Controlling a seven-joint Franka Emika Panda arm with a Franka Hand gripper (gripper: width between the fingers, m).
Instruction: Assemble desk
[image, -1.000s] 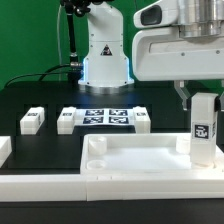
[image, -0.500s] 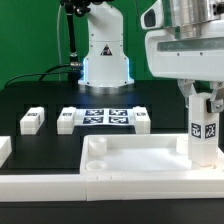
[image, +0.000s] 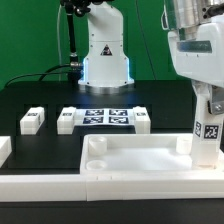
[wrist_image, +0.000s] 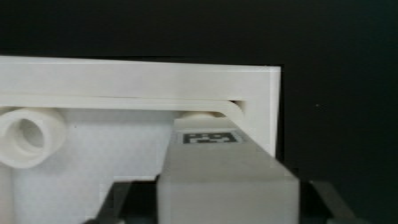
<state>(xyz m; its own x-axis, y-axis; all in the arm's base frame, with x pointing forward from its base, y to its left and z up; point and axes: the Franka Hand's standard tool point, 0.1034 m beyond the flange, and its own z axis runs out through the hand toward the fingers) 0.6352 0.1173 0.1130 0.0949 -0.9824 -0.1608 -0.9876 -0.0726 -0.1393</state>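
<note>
My two-finger gripper (image: 207, 104) is clamped on the white square plastic leg (image: 207, 140), its tag facing out; the leg stands upright at the corner of the wide white rimmed desk top (image: 135, 165) on the exterior view's right; I cannot tell whether it is seated; a round moulded socket (wrist_image: 25, 135) sits near along the rim; behind, on the matte black table (image: 30, 95), the marker board (image: 104, 118) lies between two loose tagged legs (image: 67, 120).
</note>
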